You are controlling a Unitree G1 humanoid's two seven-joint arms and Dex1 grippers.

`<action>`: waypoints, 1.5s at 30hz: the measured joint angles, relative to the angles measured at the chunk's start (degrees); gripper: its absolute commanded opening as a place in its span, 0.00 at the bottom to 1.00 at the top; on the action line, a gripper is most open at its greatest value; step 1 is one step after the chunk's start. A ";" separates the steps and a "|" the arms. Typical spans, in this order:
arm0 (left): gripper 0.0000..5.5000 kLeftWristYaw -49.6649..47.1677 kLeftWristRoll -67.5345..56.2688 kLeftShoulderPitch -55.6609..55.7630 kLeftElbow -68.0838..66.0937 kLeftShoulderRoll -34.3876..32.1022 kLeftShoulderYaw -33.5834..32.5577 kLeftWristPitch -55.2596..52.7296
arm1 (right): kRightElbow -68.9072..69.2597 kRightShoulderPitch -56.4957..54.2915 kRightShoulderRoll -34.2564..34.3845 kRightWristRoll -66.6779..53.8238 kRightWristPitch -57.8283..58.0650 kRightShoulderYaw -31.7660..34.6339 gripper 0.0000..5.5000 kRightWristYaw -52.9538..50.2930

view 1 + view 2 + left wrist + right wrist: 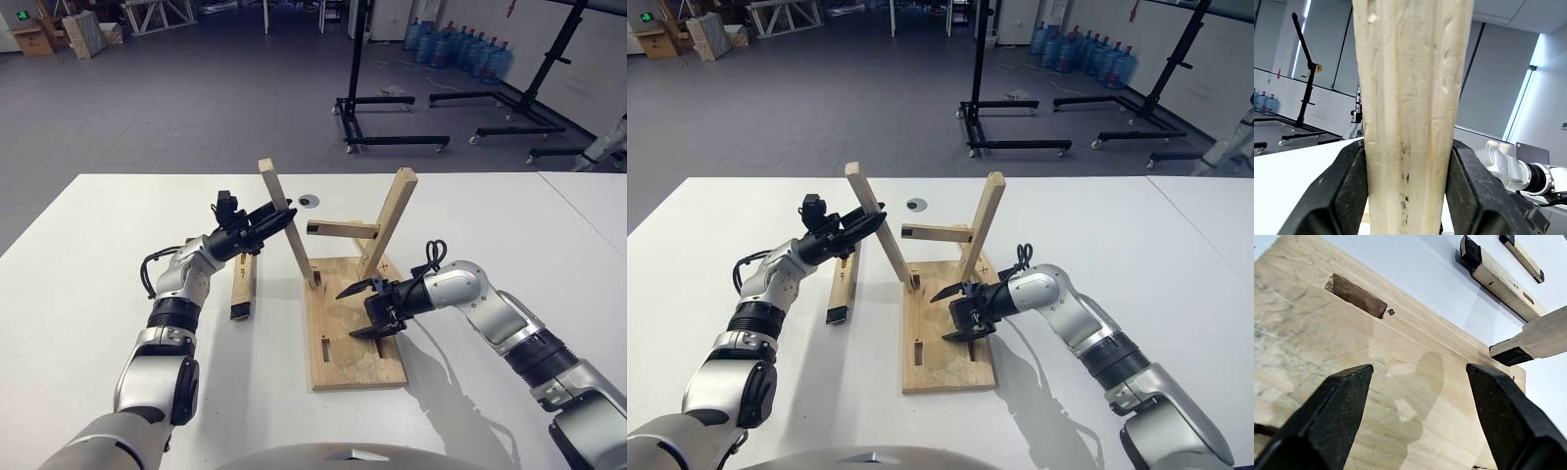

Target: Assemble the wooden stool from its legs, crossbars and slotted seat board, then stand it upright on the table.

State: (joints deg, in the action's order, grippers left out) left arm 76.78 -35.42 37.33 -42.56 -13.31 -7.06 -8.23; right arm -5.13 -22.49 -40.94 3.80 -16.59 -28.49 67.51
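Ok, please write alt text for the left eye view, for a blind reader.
The left gripper is shut on a tilted leg whose lower end meets the seat board, flat on a white table. The open right gripper hangs over the board, beside a second leg with a crossbar.

Bkgd notes from my end. White table (88, 255) w/ small round grey disc (310, 200) set in its top, near far edge, approx centre. Second white table (588, 211) butted against its right side, thin seam btwn them. Beyond: grey tiled floor (196, 98). Two black wheeled stands. One (392, 142) is straight ahead, w/ tall upright post and low base on castors. The other (519, 129) is to its right, w/ angled post. Row of blue water bottles (460, 44) at back, right of centre. Cardboard boxes (83, 32) far back left, wooden frame (157, 14) just beside them. Left wrist cam: black stand (1305, 98) & bottles (1267, 104) far off, grey wall panels (1498, 73) behind.
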 measured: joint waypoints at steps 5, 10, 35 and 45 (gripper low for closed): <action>0.37 2.32 1.21 2.71 -7.43 0.34 -1.13 0.72 | -0.85 -0.82 0.45 0.00 -0.55 -0.19 0.64 0.53; 0.37 2.65 3.52 5.56 -13.37 1.29 -1.37 4.84 | -2.05 -1.68 0.88 0.06 -1.06 -0.63 0.64 1.03; 0.37 6.64 6.99 7.78 -19.37 2.01 -4.53 5.69 | 1.19 -1.19 -1.78 -0.48 0.69 -1.11 0.64 4.00; 0.37 8.66 9.33 -0.87 -6.44 -2.18 -0.07 1.71 | 0.36 0.80 -4.27 -1.79 -3.20 0.16 0.64 3.65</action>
State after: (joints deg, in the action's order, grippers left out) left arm 85.44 -26.09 36.46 -49.00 -15.49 -7.13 -6.53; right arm -4.77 -21.69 -45.21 2.00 -19.79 -28.33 71.17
